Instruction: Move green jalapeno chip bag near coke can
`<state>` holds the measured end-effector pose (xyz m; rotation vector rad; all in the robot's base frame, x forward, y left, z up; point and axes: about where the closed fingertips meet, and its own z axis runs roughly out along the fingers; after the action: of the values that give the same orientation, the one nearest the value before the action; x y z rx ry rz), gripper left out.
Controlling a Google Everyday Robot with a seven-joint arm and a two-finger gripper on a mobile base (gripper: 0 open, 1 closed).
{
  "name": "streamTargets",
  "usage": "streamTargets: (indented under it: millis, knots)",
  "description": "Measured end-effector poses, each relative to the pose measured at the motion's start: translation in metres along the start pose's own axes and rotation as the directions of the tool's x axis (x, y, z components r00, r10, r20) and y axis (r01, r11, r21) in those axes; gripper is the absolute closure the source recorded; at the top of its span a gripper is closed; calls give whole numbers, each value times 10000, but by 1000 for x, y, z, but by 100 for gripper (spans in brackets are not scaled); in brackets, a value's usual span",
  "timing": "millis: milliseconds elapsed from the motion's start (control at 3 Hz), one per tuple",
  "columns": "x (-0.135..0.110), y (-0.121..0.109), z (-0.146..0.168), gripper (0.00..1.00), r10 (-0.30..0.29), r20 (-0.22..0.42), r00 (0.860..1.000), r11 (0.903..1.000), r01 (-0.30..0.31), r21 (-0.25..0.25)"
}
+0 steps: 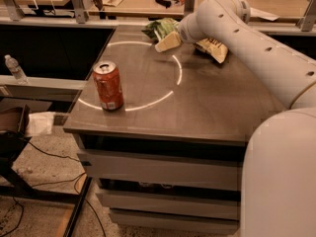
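Observation:
The green jalapeno chip bag (159, 27) lies crinkled at the far edge of the grey table, left of the arm. My gripper (167, 40) reaches down from the white arm and sits right at the bag's near right side, partly covering it. The coke can (107, 85) stands upright near the table's front left corner, well apart from the bag and the gripper.
A brown and tan chip bag (212, 48) lies just right of the gripper under the arm. A white ring of light (173, 83) marks the table top (197, 107). A water bottle (15, 69) stands on a shelf to the left. Cluttered wooden desks stand behind.

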<state>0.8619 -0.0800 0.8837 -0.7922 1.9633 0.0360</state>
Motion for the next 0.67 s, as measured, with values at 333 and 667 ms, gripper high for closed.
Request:
streamTargets:
  millis: [333,667]
  knots:
    - [-12,13,13,0,-47,214,9998,9992,55,-395]
    - [-18,26,26,0,-171,209,9996,9974,186,-697]
